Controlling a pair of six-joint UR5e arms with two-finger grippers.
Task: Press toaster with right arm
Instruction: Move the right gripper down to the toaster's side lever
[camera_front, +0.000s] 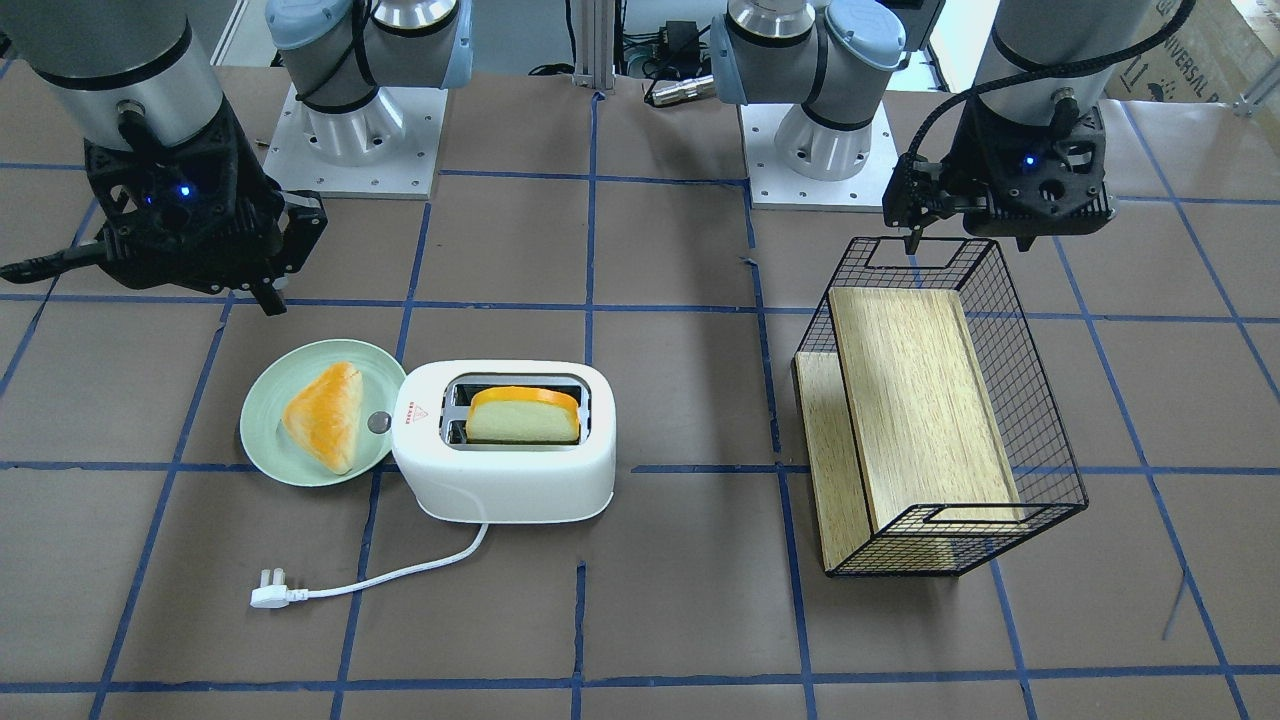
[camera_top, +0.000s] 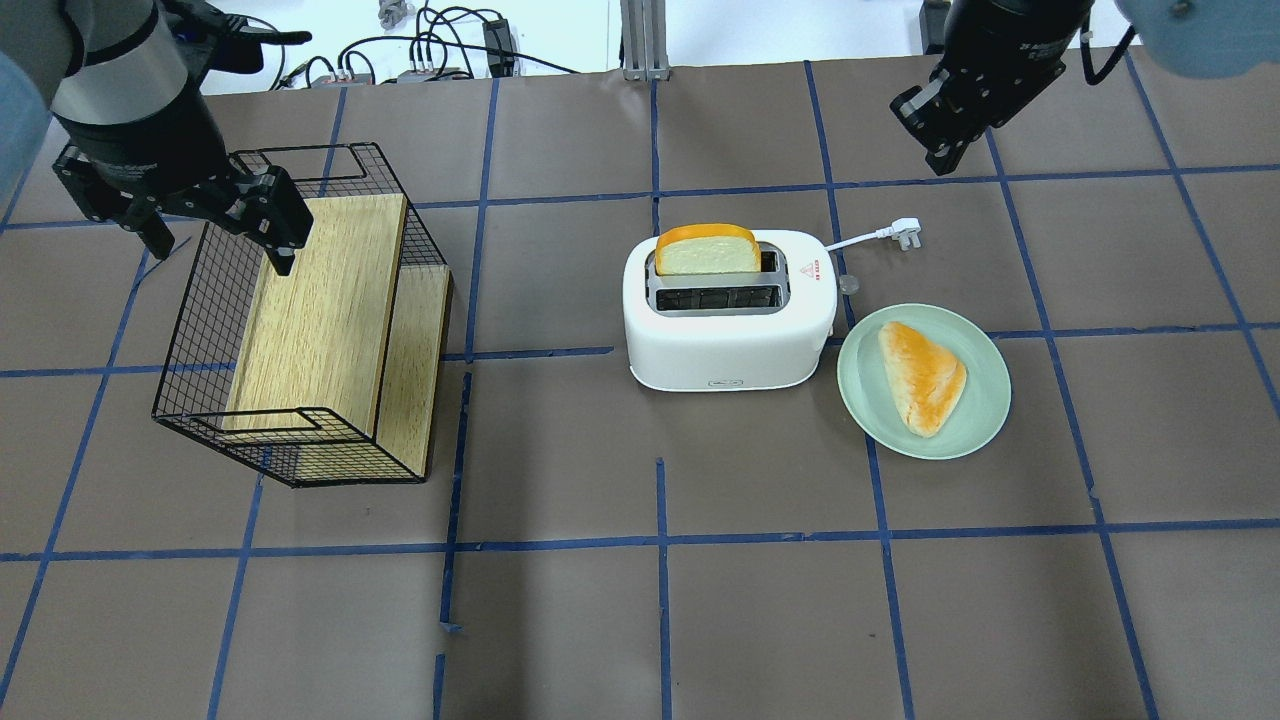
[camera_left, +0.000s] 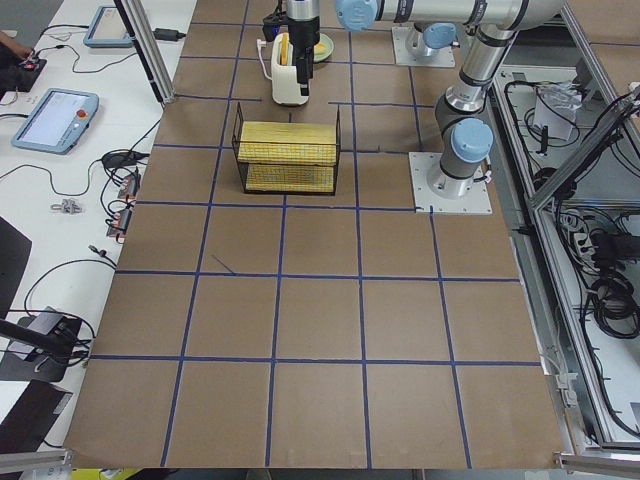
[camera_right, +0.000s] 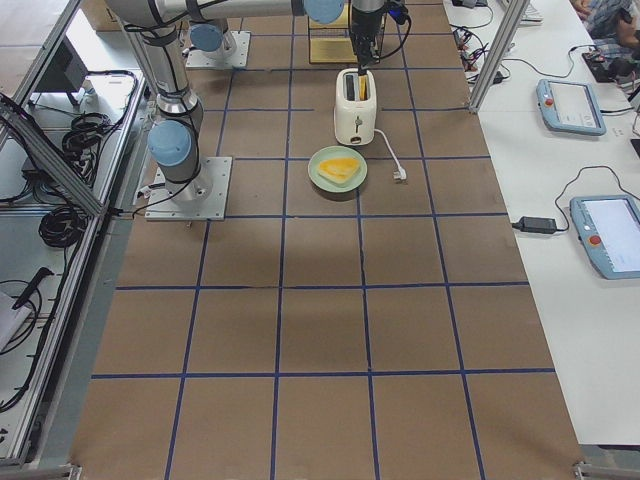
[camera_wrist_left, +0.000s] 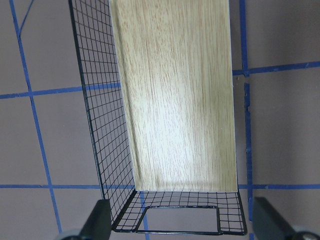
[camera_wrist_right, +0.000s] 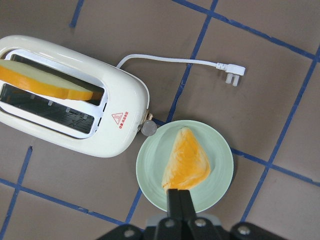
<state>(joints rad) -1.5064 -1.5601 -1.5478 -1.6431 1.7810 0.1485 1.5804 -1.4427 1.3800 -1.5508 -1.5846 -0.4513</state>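
The white two-slot toaster (camera_front: 505, 490) stands mid-table with a slice of toast (camera_front: 520, 415) upright in one slot; its grey knob (camera_front: 378, 422) faces the plate. It also shows in the overhead view (camera_top: 730, 350) and the right wrist view (camera_wrist_right: 120, 142). My right gripper (camera_top: 940, 160) hangs in the air beyond the toaster and plate, apart from both. Its fingers (camera_wrist_right: 179, 197) are shut and empty. My left gripper (camera_top: 220, 250) is open and empty above the wire basket's end, its fingers (camera_wrist_left: 100, 220) wide apart.
A pale green plate (camera_top: 985, 400) with a bread wedge (camera_top: 925, 375) touches the toaster's knob end. The white cord and plug (camera_top: 905, 228) lie beyond the toaster. A black wire basket (camera_top: 200, 330) with a wooden insert stands upright.
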